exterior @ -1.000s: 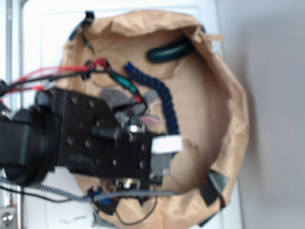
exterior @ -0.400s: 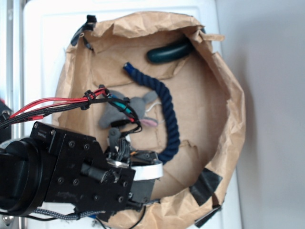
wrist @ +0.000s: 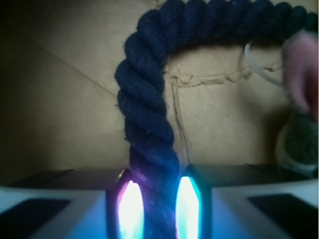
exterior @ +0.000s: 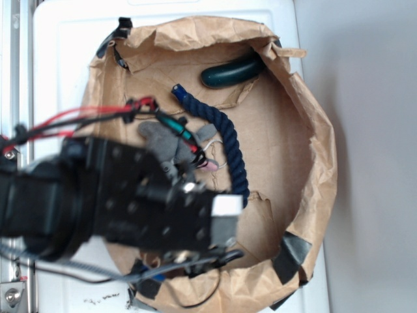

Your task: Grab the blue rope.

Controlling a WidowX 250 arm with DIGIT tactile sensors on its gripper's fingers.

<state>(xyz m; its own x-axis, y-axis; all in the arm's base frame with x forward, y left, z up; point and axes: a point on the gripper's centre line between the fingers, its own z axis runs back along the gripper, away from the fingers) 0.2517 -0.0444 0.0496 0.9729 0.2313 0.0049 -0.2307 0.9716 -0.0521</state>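
Brown paper [exterior: 287, 137] liner covers white bench. Blue rope [wrist: 147, 124] curves through liner centre, lower stretch toward bench's near edge. Gripper [wrist: 154, 206] narrow, straddling that stretch; rope axis runs straight out between glowing fingers [wrist: 130, 209], then bends right. Grip contact uncertain.

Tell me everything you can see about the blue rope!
The blue rope is thick, dark navy and twisted from fat strands, and looks like soft fibre. One end has a shiny blue cap, up near the dark green curved object. It lies in a long curve on the brown paper, bending past the grey plush toy. In the wrist view its lower part runs between the fingers of the gripper, which sit close on both sides of it.
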